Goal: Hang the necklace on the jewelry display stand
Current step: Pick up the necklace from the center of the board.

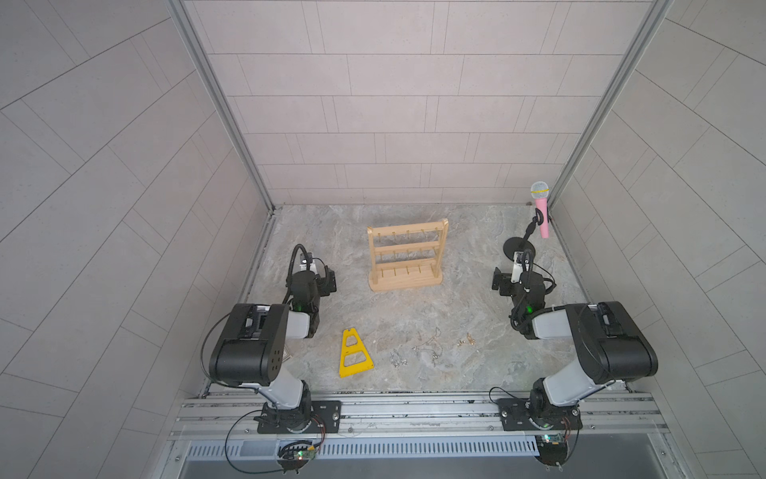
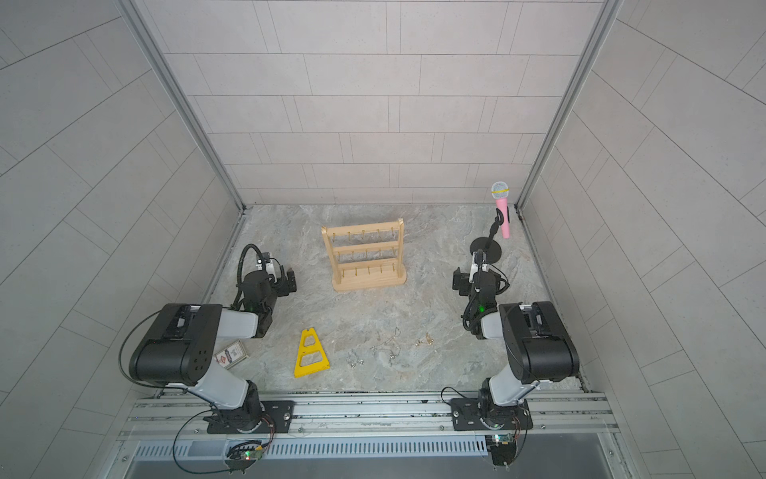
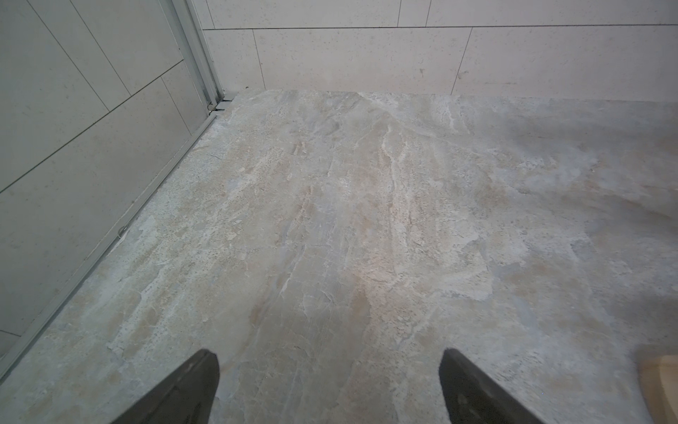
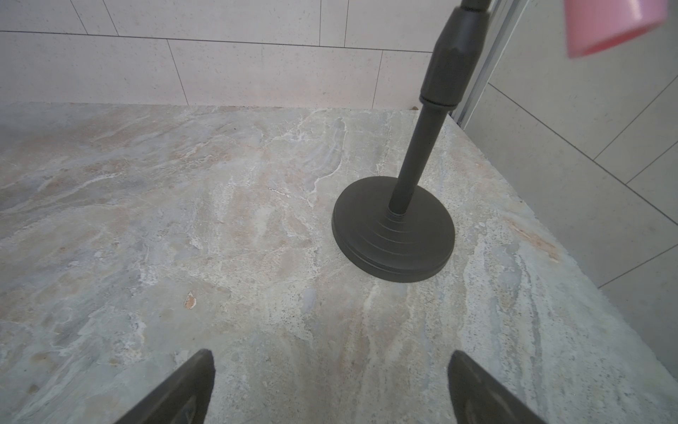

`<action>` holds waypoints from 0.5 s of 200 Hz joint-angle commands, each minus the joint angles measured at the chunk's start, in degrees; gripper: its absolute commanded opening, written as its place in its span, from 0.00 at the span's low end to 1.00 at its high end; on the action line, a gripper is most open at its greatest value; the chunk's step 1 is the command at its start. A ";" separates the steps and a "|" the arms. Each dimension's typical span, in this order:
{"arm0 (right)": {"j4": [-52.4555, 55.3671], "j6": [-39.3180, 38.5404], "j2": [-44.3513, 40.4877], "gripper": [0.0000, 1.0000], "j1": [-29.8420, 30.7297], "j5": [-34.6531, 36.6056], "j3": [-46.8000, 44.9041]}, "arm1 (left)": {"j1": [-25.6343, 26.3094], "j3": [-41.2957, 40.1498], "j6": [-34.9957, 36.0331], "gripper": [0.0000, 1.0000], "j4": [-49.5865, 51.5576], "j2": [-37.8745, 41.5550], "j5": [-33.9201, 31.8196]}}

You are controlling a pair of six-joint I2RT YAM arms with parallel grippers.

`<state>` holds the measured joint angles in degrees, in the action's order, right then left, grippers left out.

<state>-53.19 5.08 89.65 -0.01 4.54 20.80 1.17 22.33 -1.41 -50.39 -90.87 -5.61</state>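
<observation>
The jewelry display stand (image 1: 405,258) (image 2: 364,258), a pale wooden rack with three hooked bars, stands upright at mid-table toward the back. The necklace (image 1: 430,345) (image 2: 387,347), a thin chain, lies flat on the stone tabletop nearer the front, between both arms. My left gripper (image 1: 327,280) (image 3: 330,358) hovers left of the stand, open, with only bare tabletop between its fingers. A corner of the stand's base (image 3: 660,385) shows in the left wrist view. My right gripper (image 1: 501,281) (image 4: 330,358) is right of the stand, open and empty.
A black round-based stand (image 1: 518,248) (image 4: 394,235) holding a pink microphone (image 1: 541,213) (image 4: 609,25) rises just beyond my right gripper. A flat yellow triangular frame (image 1: 353,352), small silver pieces (image 1: 397,358) and a gold piece (image 1: 466,340) lie near the necklace. A card pack (image 2: 230,354) lies under my left arm.
</observation>
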 commanded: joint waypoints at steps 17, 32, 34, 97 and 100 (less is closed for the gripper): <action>0.00 -0.85 0.09 1.00 0.13 -0.03 0.72 | 0.03 0.79 1.21 1.00 -1.09 0.36 0.24; 0.00 -0.80 0.07 1.00 0.17 0.01 0.69 | 0.02 0.87 0.89 1.00 -0.97 0.30 -0.97; 0.01 -0.78 0.08 1.00 0.14 -0.01 0.73 | 0.05 0.92 0.91 1.00 -0.99 0.27 -0.98; 0.37 -0.63 0.06 1.00 0.03 -0.33 0.96 | -0.34 3.50 -0.33 1.00 8.41 2.93 -0.55; 0.36 -0.60 0.02 1.00 0.01 -0.45 0.98 | -0.42 3.39 -0.31 0.99 8.16 2.98 -0.66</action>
<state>-53.10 5.08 89.65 -0.01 4.51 20.80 1.13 23.66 -1.72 -46.54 -90.35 -6.22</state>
